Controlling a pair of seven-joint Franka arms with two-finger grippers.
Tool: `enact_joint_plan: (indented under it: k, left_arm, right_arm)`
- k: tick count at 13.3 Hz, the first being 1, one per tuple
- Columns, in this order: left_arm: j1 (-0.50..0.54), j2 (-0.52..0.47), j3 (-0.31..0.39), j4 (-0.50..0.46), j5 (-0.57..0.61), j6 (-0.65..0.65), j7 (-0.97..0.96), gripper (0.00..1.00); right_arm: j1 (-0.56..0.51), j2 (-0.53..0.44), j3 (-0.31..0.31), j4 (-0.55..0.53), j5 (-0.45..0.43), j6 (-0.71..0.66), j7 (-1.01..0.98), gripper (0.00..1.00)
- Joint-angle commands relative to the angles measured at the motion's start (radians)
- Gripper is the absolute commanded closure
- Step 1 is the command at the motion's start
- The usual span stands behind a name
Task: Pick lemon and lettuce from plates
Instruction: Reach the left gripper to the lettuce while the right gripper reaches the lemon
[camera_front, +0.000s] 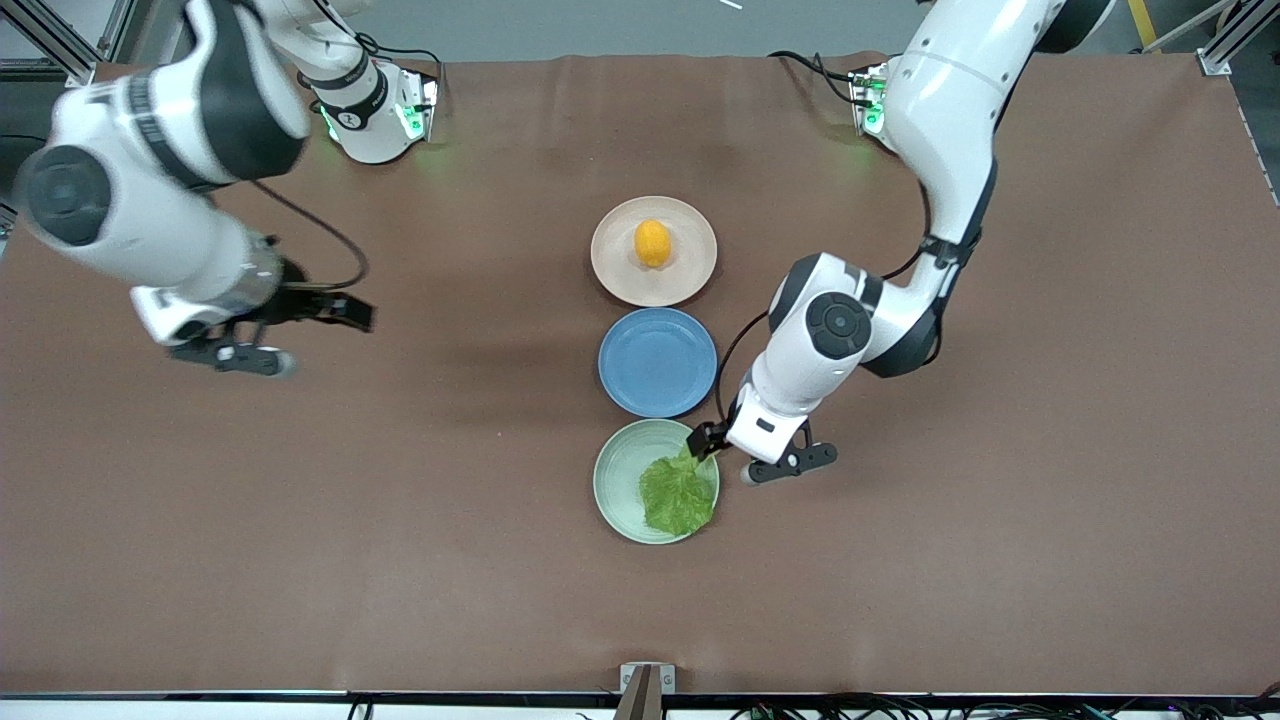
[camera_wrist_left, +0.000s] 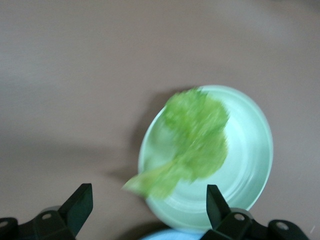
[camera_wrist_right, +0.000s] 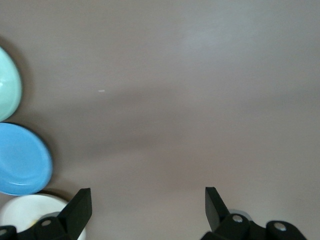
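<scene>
The lemon lies on the beige-pink plate. The lettuce lies on the mint green plate, which is nearest the front camera. The lettuce stem reaches over the rim toward the left arm's end. My left gripper is open, well above that rim at the stem. In the left wrist view the lettuce on its plate lies ahead of the open left gripper. My right gripper is open and empty over bare table toward the right arm's end; the right wrist view shows it open too.
An empty blue plate sits between the two task plates. The right wrist view shows the edges of the mint plate, the blue plate and the beige-pink plate. Brown table surface lies all around.
</scene>
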Motion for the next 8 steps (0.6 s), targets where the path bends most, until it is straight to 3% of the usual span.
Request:
enact_joint_plan:
  k: [1, 4, 8]
  left_arm:
    - [-0.010, 0.079, 0.010, 0.080, -0.001, 0.080, -0.055, 0.00]
    - [-0.025, 0.136, 0.010, 0.106, -0.001, 0.176, -0.106, 0.00]
    - [-0.048, 0.166, 0.010, 0.106, 0.001, 0.182, -0.106, 0.01]
  right_arm:
    - [0.160, 0.011, -0.012, -0.094, 0.017, 0.139, 0.163, 0.00]
    - [0.347, 0.103, -0.013, -0.110, 0.014, 0.290, 0.425, 0.00]
    - [0.480, 0.247, -0.016, -0.108, 0.000, 0.466, 0.574, 0.00]
